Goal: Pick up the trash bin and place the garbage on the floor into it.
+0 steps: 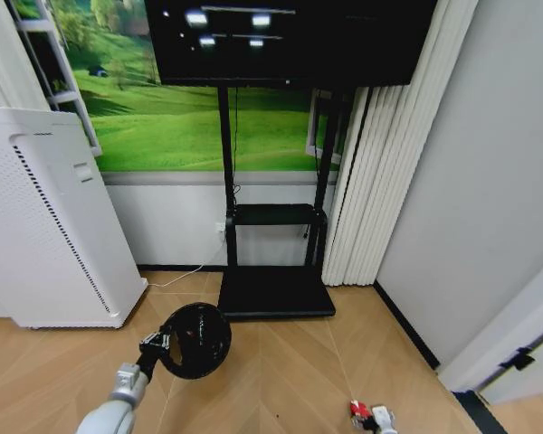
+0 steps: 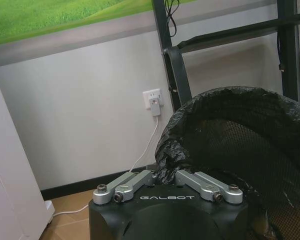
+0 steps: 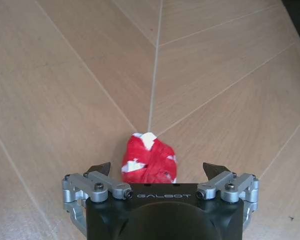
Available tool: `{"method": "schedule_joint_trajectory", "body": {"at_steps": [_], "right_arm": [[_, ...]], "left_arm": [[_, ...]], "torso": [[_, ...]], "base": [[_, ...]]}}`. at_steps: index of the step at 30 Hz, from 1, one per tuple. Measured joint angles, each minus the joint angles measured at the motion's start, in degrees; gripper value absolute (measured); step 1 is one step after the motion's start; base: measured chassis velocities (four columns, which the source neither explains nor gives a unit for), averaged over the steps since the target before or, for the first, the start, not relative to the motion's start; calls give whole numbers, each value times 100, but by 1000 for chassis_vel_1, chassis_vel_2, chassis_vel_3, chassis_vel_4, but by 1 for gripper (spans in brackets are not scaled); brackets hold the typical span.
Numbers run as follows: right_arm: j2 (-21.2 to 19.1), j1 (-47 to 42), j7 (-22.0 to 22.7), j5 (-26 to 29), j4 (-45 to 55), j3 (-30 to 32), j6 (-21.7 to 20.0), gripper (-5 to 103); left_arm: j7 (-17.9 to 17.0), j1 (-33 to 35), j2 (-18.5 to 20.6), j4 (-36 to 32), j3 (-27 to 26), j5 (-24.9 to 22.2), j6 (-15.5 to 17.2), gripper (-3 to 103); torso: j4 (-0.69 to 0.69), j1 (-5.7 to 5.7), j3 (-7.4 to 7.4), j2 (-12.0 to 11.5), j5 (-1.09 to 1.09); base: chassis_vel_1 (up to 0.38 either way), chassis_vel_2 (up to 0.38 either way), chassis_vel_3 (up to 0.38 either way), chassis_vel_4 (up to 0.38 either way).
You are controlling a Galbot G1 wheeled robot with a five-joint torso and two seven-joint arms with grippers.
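Right gripper (image 3: 160, 172): mine, jaws spread wide, fingertips (image 3: 101, 168) either side of a crumpled red-and-white wrapper (image 3: 149, 159), apart from it on both sides, nothing held.
Wrapper spot: flat on the floor (image 3: 65, 90), on a seam of the chevron parquet; in head view it sits at the lower right edge (image 1: 362, 412) with my right gripper (image 1: 380, 420) right at it.
Left gripper (image 2: 162, 176): mine, jaws pinched together on the rim of the trash bin (image 2: 240, 150), black liner bag bunched between them.
Trash bin: round, black, mouth facing the head camera (image 1: 197, 339), held at its left rim by my left gripper (image 1: 159, 345); well apart from the wrapper.
Bin contents: dark mesh wall and black liner visible, can't tell if anything is inside.
Around: black TV stand (image 1: 273, 291) just behind bin, white air purifier (image 1: 45, 217) to the left, wall socket (image 2: 153, 98) with white cable.
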Motion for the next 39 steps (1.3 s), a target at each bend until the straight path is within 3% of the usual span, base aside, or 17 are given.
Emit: {"method": "schedule_joint_trajectory", "body": {"at_steps": [15, 29, 33, 35, 39], "right_arm": [[287, 529, 21, -346, -988, -113, 225, 99], [312, 358, 1, -472, -1013, -70, 138, 68], [309, 334, 16, -455, -1011, -66, 139, 53], [300, 319, 31, -436, -997, -61, 138, 53], [247, 174, 96, -249, -794, -25, 122, 36]], "left_arm": [[0, 10, -71, 9, -2, 52, -67, 3], [2, 21, -81, 74, -3, 72, -135, 3], [3, 16, -88, 93, 8, 77, -146, 3], [4, 14, -92, 96, 13, 79, -148, 3], [3, -4, -121, 116, 56, 111, -155, 3]], "torso": [[2, -1, -1, 2, -2], [2, -1, -2, 5, -3], [3, -1, -1, 2, 0], [4, -2, 0, 1, 1], [-2, 0, 2, -2, -2]], "base": [[0, 0, 0, 0], [0, 0, 0, 0], [0, 0, 0, 0], [0, 0, 0, 0], [0, 0, 0, 0]]}}
